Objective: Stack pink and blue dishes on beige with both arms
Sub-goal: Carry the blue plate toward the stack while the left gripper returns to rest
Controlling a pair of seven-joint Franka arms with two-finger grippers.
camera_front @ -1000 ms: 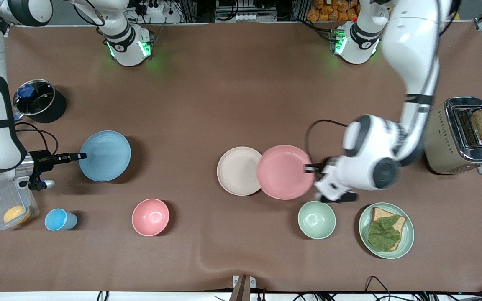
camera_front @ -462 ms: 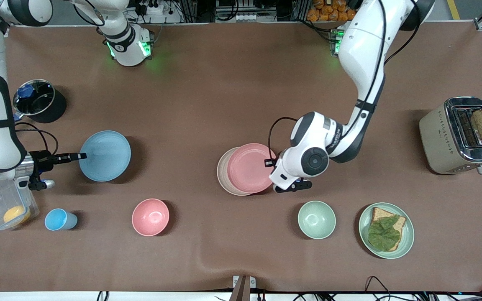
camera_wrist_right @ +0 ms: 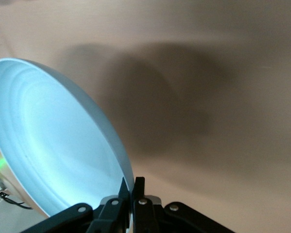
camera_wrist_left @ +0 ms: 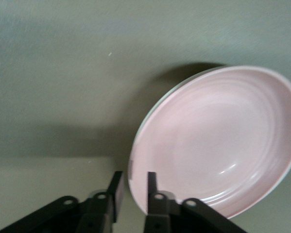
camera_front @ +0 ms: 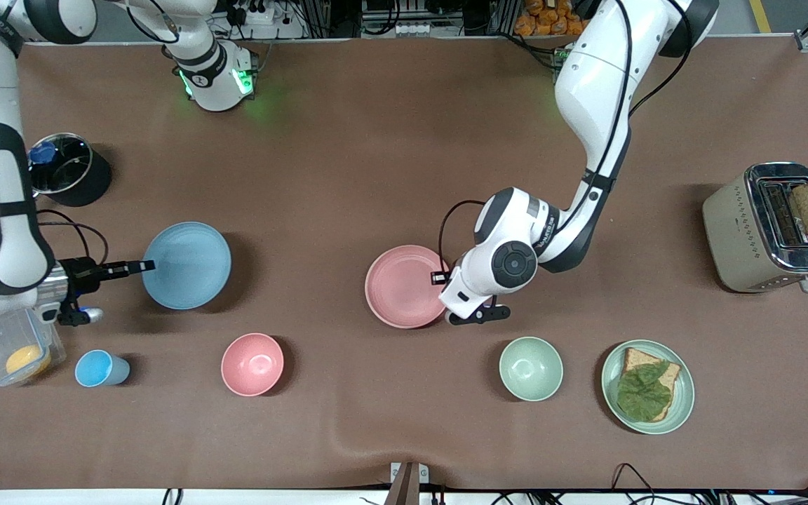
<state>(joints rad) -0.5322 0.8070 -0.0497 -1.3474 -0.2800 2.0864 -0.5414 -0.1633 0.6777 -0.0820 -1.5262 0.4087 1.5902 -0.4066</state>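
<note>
The pale pink plate (camera_front: 404, 286) lies on the beige plate in the middle of the table and covers it almost wholly. Only a thin edge of the beige plate (camera_wrist_left: 157, 104) shows under the pink rim in the left wrist view. My left gripper (camera_front: 438, 278) (camera_wrist_left: 134, 175) is open, its fingers astride the pink plate's rim with a gap showing. The light blue plate (camera_front: 186, 265) (camera_wrist_right: 53, 145) hangs tilted toward the right arm's end of the table, with my right gripper (camera_front: 146, 266) (camera_wrist_right: 131, 180) shut on its rim.
A deep pink bowl (camera_front: 252, 364) and a small blue cup (camera_front: 101, 369) stand nearer the camera. So do a green bowl (camera_front: 531, 368) and a green plate with bread and a leaf (camera_front: 648, 386). A toaster (camera_front: 772, 226), a dark pot (camera_front: 66, 168) and a clear box (camera_front: 11, 347) line the ends.
My left arm carried the pink plate toward the right arm's end until it covered the beige plate, and its fingers opened. My right gripper shifted the blue plate slightly toward the middle.
</note>
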